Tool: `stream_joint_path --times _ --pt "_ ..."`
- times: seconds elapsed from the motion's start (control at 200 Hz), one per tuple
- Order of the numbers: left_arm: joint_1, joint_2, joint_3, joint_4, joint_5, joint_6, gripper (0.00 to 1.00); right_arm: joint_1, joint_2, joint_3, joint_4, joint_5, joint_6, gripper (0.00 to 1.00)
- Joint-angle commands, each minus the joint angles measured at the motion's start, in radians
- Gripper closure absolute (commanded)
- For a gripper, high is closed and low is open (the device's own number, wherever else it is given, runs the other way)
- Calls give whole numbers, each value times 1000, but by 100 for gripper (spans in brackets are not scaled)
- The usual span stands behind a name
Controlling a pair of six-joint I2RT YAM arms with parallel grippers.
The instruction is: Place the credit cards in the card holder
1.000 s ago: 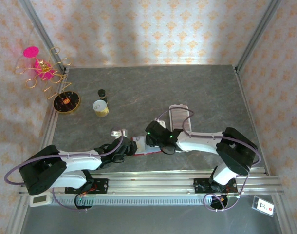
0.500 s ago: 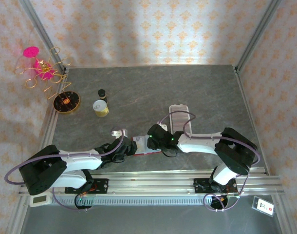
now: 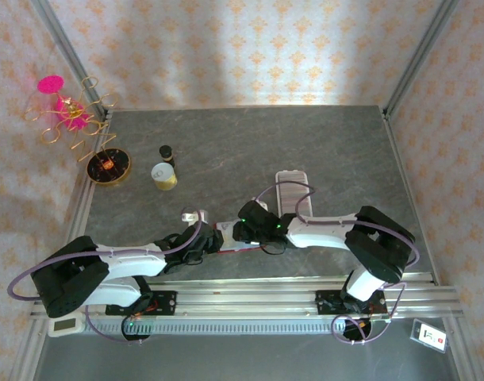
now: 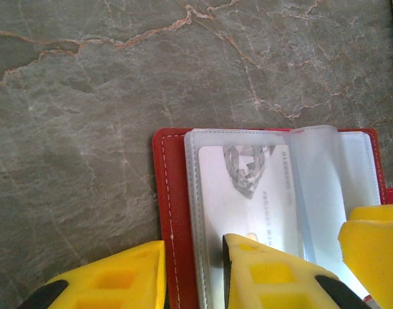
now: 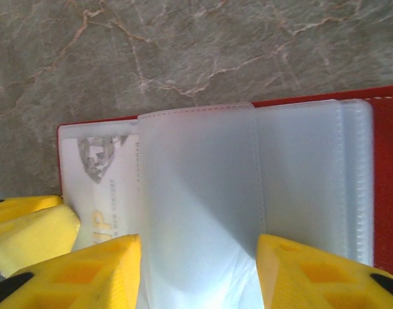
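Observation:
The red card holder (image 3: 224, 235) lies open on the table between both grippers, its red cover (image 4: 167, 212) and clear plastic sleeves (image 5: 299, 167) facing up. One pale credit card with a grey crest (image 4: 248, 193) sits inside a sleeve, its corner visible (image 5: 96, 187) beside the lifted leaf. A pale shallow tray lies on the table behind the right arm. My left gripper (image 4: 193, 277) is open, one finger beside the red edge and one finger on the sleeved card. My right gripper (image 5: 200, 283) is open astride a bulging clear sleeve leaf (image 5: 196, 212).
At the back left stand a gold wire stand with pink discs (image 3: 67, 115), a small dark bottle (image 3: 167, 152) and a yellow tub with a white lid (image 3: 164, 175). A small camera mount sits on the left gripper. An aluminium rail (image 3: 250, 290) borders the near edge.
My right gripper has moved slightly down over the card holder. The left arm has stayed in place.

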Motion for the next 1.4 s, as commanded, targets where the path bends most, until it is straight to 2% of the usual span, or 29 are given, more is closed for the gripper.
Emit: stream_joint_path --times 0.0,0.676,0.846,1.061,1.241,1.397 --pt "-3 37 -27 -40 29 -6 74 3 18 24 11 -25 14 51" --pt "-3 32 -27 -39 32 -9 76 5 -21 8 126 -73 66 69" --pt "-3 36 -27 -38 32 -11 76 5 -51 -35 209 -85 100 71" --pt "-3 63 -2 -33 50 -7 77 5 -27 -39 217 -91 113 75" --pt "-3 43 -17 -23 54 -8 77 4 -79 -78 259 -81 126 76" --pt "-1 17 -5 -74 32 12 77 6 -101 -109 379 -120 156 77"
